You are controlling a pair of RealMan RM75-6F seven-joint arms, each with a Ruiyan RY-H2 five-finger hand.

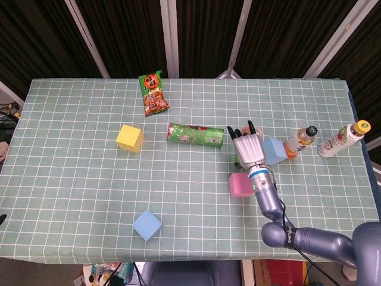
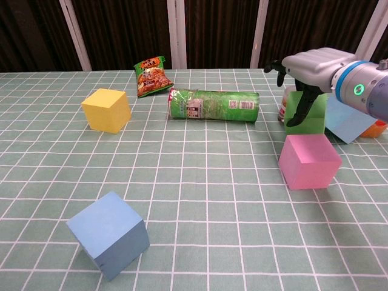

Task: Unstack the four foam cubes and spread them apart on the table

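Reading from left to right, a yellow cube [image 1: 130, 137] lies far left on the surface [image 1: 71, 173], and a blue cube [image 1: 147, 224] lies near the front edge, both well apart from everything else. A snack bag [image 1: 153, 93] is seen toward the back, and a green can [image 1: 196, 134] lies on its side near the middle. Further right a pink cube [image 2: 309, 161] rests alone on the cloth. Just behind it, the green cube [image 2: 303, 113] is gripped by the right hand [image 2: 310, 65]: the palm is laid over its top and dark fingers [image 2: 298, 109] are curled down its front face. A light blue cube [image 2: 348, 117] is seen just beside the green one, touching or nearly so. Two drink bottles [image 1: 299, 142] stand at the far right. Of the left hand only a dark fingertip is seen, at the left edge of the head view.

The step in hand is judged to be the carrying of the green cube away from the others. A free patch, away from the pink and light blue cubes, is called for next, where the cube can be set down and released.
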